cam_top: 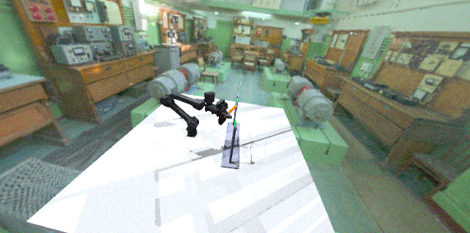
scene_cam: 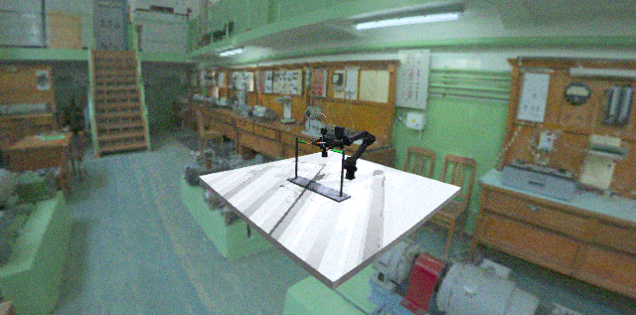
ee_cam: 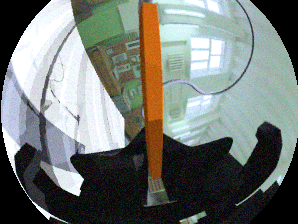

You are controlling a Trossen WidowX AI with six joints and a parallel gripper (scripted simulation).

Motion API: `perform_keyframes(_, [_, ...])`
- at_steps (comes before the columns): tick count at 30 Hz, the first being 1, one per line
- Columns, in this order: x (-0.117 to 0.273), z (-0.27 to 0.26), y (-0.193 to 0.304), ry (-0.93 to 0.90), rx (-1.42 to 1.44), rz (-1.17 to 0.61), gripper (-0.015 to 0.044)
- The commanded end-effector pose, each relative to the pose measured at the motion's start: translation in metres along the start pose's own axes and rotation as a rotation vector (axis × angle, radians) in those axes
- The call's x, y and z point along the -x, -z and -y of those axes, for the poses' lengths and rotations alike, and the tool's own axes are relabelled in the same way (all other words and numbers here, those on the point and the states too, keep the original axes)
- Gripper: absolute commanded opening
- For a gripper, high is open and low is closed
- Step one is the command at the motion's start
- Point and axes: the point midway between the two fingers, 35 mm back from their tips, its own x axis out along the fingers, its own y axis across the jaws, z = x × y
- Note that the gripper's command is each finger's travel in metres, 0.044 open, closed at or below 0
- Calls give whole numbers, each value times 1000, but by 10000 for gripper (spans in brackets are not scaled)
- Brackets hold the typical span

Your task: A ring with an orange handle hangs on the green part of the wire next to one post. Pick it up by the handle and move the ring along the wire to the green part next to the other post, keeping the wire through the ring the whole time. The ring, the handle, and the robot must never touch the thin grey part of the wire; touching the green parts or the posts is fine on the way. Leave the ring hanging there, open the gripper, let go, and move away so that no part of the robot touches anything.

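My gripper is shut on the orange handle. The handle points up the middle of the wrist view. The ring at its far end is cut off there and too small to make out in the top and exterior views. The handle is between the two posts in the exterior view, the left post and the right post. One green part is by the right post, the other green part by the left post. Whether anything touches the wire cannot be told.
The thin grey wire curves right of the handle in the wrist view. It rises in a tall arch in the exterior view. A dark base plate carries the posts on the white table.
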Motion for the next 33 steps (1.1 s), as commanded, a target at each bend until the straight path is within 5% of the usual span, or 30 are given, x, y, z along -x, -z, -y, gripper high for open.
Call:
perform_keyframes(1, [2,-14,0,-48,-87,-14,-150])
perform_keyframes(33, [32,-114,-49,-416,-796,-19,-150])
